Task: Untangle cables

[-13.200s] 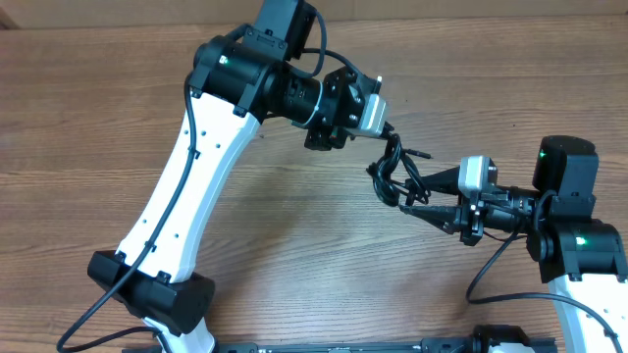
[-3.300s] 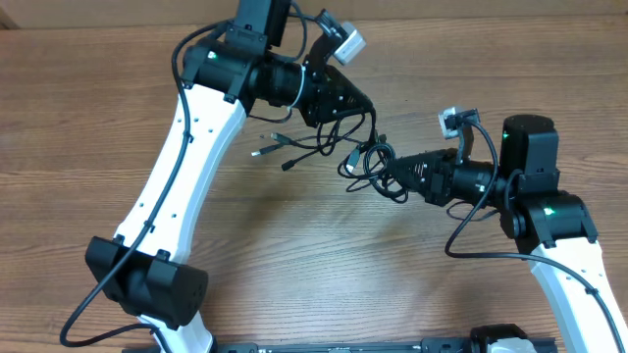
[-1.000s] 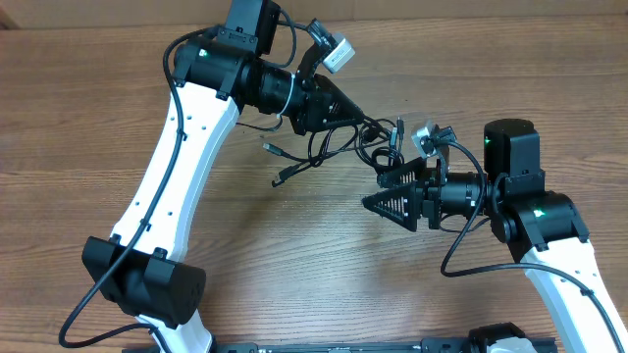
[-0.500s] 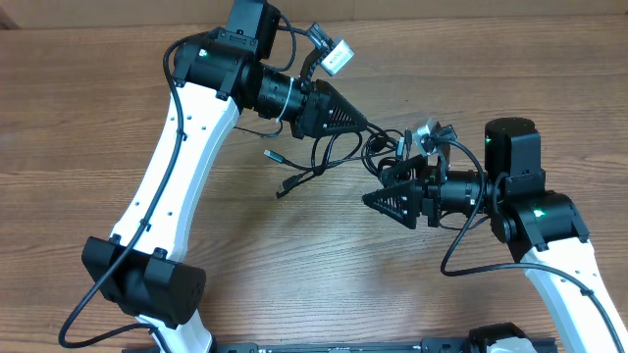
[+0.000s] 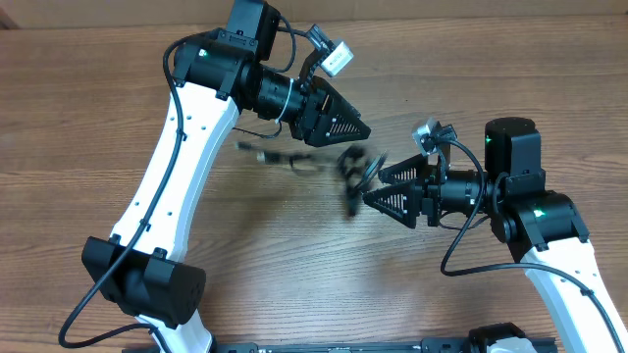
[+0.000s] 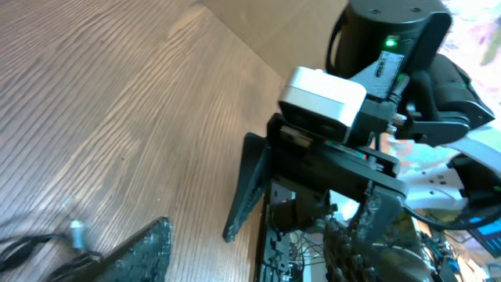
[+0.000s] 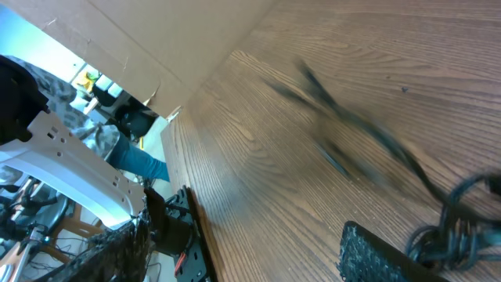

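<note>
Nearest: right gripper [image 5: 374, 188], fingers [image 7: 376, 251] spread wide, nothing pinched between them. In the right wrist view, a looped clump of cables [image 7: 462, 211] just beside one finger, touching or only near, cannot tell.

Next out: cables [image 5: 348, 169] in mid-air, falling toward the table [image 5: 98, 118], between the two grippers, heavily blurred. Clump just ahead of the right fingertips, toward table centre. Long axis roughly across the table: from the clump, thin strands off toward the robot's left, ending below the left arm.

Farthest: left gripper [image 5: 345, 130], above and beyond the clump, pointed toward the right arm. Fingers [image 6: 149, 251] wide apart too, gap empty. In the left wrist view, only one strand with a silvery plug [image 6: 76, 229] low at the frame edge, outside the fingers, apart from them.

Judgement: neither gripper holding anything; clump closer to the right gripper, loose tails closer to the left. Regrasp probably best as right on clump, left on a tail, pull along that long axis. Risk: exact strand positions unreadable through blur.
</note>
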`<action>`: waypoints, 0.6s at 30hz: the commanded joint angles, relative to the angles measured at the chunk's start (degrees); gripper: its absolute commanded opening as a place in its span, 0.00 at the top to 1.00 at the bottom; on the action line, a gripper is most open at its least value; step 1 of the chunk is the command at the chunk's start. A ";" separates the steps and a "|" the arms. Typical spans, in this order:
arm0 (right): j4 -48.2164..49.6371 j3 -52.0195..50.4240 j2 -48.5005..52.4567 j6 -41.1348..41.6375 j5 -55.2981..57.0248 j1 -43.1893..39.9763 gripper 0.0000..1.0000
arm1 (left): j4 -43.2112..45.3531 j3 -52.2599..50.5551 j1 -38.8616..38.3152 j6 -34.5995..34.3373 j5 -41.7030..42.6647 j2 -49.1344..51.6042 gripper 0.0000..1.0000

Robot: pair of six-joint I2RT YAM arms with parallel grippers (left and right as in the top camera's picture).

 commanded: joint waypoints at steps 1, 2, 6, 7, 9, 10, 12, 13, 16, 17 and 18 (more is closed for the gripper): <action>0.42 0.66 -0.35 -0.48 0.31 0.31 0.25 | 0.17 0.37 -0.48 0.63 -1.73 0.46 0.53; 0.42 0.66 -0.35 -0.48 0.31 0.31 0.24 | 0.17 0.37 -0.48 0.66 -1.88 0.46 0.56; 0.39 0.66 -0.35 -0.48 0.33 0.31 0.25 | 0.13 0.37 -0.48 0.61 -4.63 0.46 0.46; 0.39 0.66 -0.35 -0.50 0.31 0.31 0.24 | 0.09 0.37 -0.48 0.63 -5.90 0.46 0.44; 0.39 0.66 -0.35 -0.48 0.33 0.31 0.24 | -0.11 0.35 -0.48 0.61 -9.84 0.46 0.26; 0.39 0.66 -0.35 -0.48 0.33 0.31 0.24 | -0.37 0.35 -0.48 0.61 -12.59 0.46 0.08; 0.35 0.66 -0.35 -0.48 0.87 0.31 0.24 | -1.46 0.35 -0.48 0.57 -18.95 0.46 0.00; 0.24 0.66 -0.35 -0.48 1.40 0.31 0.24 | -1.97 0.31 -0.48 0.28 -21.59 0.46 0.01; -0.28 0.66 -0.35 -0.46 3.98 0.31 0.24 | -2.93 0.09 -0.50 -2.19 -29.38 0.46 0.00; -0.26 0.66 -0.35 -0.46 4.33 0.31 0.24 | -3.02 -0.11 -0.50 -3.17 -31.65 0.46 0.00; -0.22 0.66 -0.35 -0.46 4.44 0.31 0.24 | -3.06 -0.42 -0.48 -4.28 -34.05 0.46 0.00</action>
